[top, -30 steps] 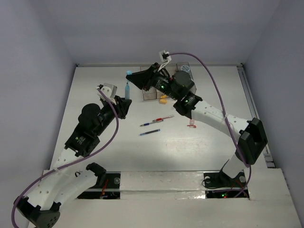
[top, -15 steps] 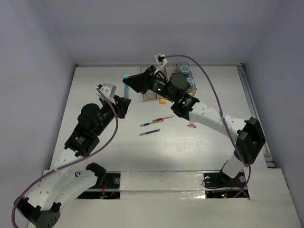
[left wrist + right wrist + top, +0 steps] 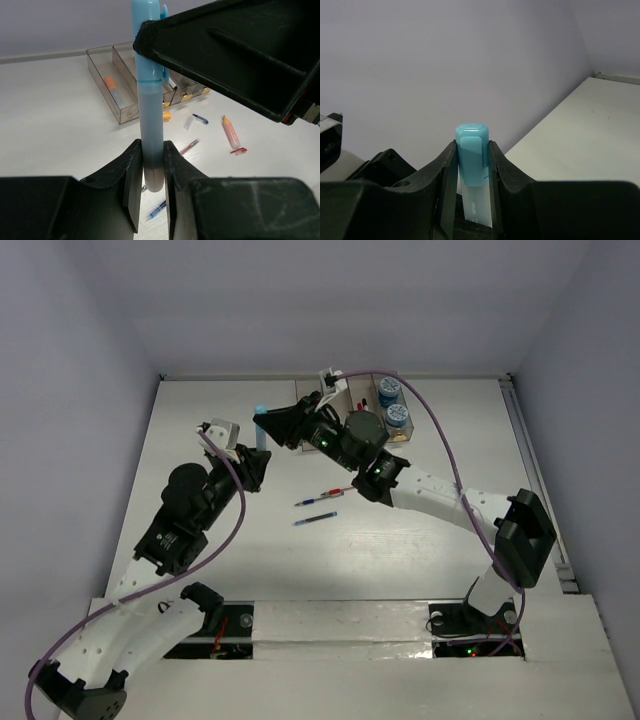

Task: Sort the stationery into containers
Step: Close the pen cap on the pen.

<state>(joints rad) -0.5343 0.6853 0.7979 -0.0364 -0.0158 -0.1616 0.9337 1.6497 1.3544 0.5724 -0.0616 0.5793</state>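
Note:
A light-blue marker (image 3: 150, 110) with a blue cap (image 3: 472, 134) stands upright in the air at the left of the table (image 3: 261, 430). My left gripper (image 3: 150, 150) is shut on its lower end, shown in the top view (image 3: 256, 457). My right gripper (image 3: 472, 146) is shut on the capped upper end (image 3: 272, 423). The row of translucent bins (image 3: 125, 111) stands at the back, partly hidden by my right arm in the top view (image 3: 368, 398). One bin holds an orange stick (image 3: 112, 88). Two blue-white rolls (image 3: 392, 403) lie in the right bin.
A red pen (image 3: 343, 489) and two blue pens (image 3: 314, 510) lie loose mid-table. A pink stick (image 3: 230, 134), a small blue piece (image 3: 200, 118) and a yellow eraser (image 3: 167, 115) lie in front of the bins. My right arm (image 3: 440, 490) spans the table's right half.
My right arm has swung left and towards me, uncovering the two rolls. Its jaws now sit around the marker's cap. The marker has shifted slightly left; my left gripper has kept its hold.

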